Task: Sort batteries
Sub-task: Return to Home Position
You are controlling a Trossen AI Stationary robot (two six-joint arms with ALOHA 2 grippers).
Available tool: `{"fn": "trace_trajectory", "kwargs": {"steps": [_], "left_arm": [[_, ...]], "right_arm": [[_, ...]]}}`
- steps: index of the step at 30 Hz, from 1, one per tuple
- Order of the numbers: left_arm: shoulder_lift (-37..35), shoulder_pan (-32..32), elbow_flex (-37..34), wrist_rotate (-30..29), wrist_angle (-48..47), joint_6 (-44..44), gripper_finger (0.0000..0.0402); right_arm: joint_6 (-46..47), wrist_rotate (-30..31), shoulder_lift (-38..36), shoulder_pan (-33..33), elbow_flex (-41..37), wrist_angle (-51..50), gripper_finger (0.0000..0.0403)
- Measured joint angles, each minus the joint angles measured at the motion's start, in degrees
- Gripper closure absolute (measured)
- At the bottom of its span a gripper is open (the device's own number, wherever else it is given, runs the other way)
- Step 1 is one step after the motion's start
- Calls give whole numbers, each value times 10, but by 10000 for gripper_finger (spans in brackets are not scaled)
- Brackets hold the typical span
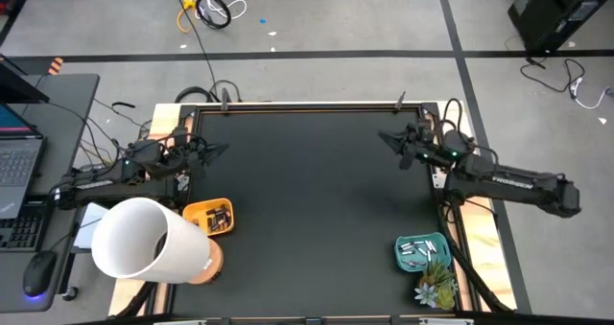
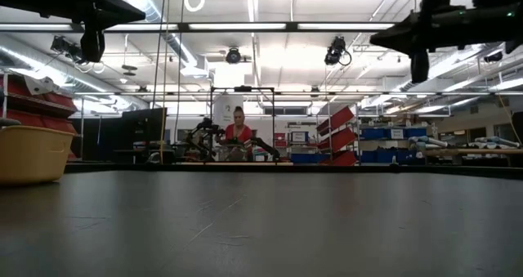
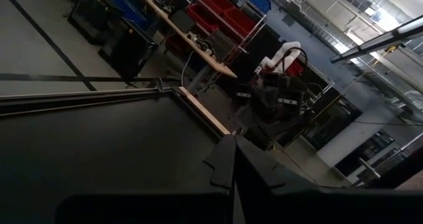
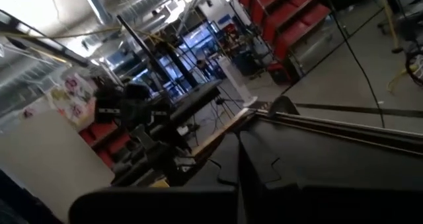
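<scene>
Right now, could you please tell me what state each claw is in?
Left claw: closed, holding nothing.
Right claw: closed, holding nothing.

- white tube (image 1: 144,241) over the near left corner of the table (image 1: 307,220)
- small plant (image 1: 436,285) at its near right corner
- laptop (image 1: 17,162), keyboard (image 1: 21,227) and mouse (image 1: 36,273) on a grey desk (image 1: 72,100), left of the table
- yellow cable (image 1: 187,16) on the floor beyond
- person in red (image 2: 239,133), far behind the table
</scene>
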Motion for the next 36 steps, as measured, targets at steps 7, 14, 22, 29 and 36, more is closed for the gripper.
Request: {"fn": "trace_trajectory", "kwargs": {"steps": [7, 14, 22, 29, 36], "left_arm": [[0, 0, 0, -1, -3, 3, 382], [0, 0, 0, -2, -15, 28, 382], [0, 0, 0, -3, -40, 33, 382], [0, 0, 0, -7, -39, 42, 382], [0, 0, 0, -6, -44, 33, 382]], "right_arm": [[-19, 8, -82, 0, 0, -81, 403], [-20, 15, -151, 0, 0, -185, 403], [0, 49, -229, 0, -35, -211, 403], [42, 48, -288, 0, -100, -136, 403], [40, 49, -294, 0, -140, -65, 403]]}}
